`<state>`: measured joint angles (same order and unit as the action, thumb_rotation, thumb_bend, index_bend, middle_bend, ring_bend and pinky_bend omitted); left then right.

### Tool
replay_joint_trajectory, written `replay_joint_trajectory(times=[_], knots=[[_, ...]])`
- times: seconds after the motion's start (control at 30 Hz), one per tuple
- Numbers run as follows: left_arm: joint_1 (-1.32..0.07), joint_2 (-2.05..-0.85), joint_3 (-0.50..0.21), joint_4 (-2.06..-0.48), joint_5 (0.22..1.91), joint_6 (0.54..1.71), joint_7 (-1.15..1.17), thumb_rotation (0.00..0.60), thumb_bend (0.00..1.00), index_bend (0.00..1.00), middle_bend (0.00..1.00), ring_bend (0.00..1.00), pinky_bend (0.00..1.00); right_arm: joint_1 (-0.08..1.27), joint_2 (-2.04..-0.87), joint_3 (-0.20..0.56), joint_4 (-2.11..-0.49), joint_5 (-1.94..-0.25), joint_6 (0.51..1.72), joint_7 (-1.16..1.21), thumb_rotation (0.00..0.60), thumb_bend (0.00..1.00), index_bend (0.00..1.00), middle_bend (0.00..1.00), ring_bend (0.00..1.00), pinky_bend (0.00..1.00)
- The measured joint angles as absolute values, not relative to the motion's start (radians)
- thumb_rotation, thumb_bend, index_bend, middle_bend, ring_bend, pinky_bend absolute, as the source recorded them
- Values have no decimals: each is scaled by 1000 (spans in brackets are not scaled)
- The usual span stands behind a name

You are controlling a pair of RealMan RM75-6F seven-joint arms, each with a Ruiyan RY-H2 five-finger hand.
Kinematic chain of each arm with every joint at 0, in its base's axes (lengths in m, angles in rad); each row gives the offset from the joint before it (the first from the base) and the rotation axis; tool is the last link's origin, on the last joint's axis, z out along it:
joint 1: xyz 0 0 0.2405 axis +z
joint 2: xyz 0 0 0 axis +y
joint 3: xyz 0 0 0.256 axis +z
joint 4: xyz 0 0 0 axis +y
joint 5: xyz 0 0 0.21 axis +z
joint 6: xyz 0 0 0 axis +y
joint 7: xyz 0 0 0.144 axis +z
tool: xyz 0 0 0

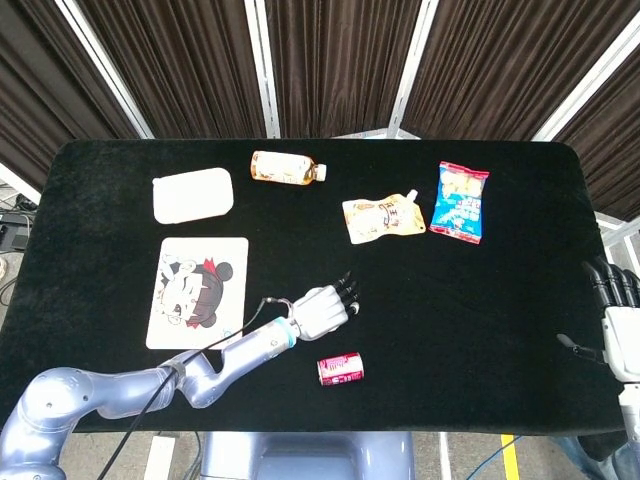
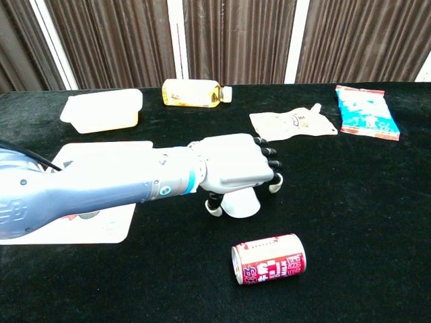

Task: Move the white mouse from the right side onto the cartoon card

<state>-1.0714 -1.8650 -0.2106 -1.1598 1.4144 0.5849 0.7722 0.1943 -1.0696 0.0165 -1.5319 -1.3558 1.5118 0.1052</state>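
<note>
The left hand [image 2: 237, 165] lay palm-down over the white mouse [image 2: 240, 205], its fingers curled down across the far and right edges of the mouse and its thumb at the near-left edge. The chest view showed the lower part of the mouse under the palm; whether the fingers had closed firmly on it could not be told. In the head view the left hand [image 1: 325, 309] covered the mouse completely. The mouse rested on the black surface [image 1: 480, 320], below the hand and not lifted.

The cartoon card [image 1: 198, 291] lay flat to the left of the hand, apart from the mouse — the forearm crossed the middle of the card in the chest view. A red can [image 2: 269, 258] lay on its side just in front of the hand, nearer the robot. Beyond the hand lay a tan pouch [image 2: 292, 125], and further right a blue snack bag [image 2: 366, 112]. An orange drink bottle [image 2: 192, 92] lay on its side at the far edge, with a white lidded box [image 2: 102, 110] to its left, beyond the card.

The right hand [image 1: 622, 320] appeared at the right border of the head view, off the surface, fingers extended upward and apart, holding nothing.
</note>
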Motion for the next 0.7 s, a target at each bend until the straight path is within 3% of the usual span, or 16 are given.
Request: replay_joint_trajectory(times=[0.07,0.17,0.23,0.53,0.7], knots=[[-1089,-1872,-201,-1145,1415,581,766,600,294,532,414,323,334,191,-1070,23,-1529,-1356,1508,108,600,0,0,0,0,0],[-1095,-1874,-196,-1140,1401,576,769,600,316,684,485,385,386,187,-1072,32,-1524,-1357,1507,117,600,0,0,0,0,0],[-1099,-1869,-189,-1145,1400,575,783,600,317,734,516,413,411,183,-1072,37,-1520,-1358,1508,121,600,0,0,0,0,0],[-1112,-1759,-118,-1216,1530,624,730,600,319,767,530,427,433,172,-1080,50,-1519,-1375,1500,104,600,0,0,0,0,0],[-1116,-1680,-19,-1208,1713,754,557,600,320,766,530,428,440,167,-1086,58,-1530,-1381,1495,83,600,0,0,0,0,0]])
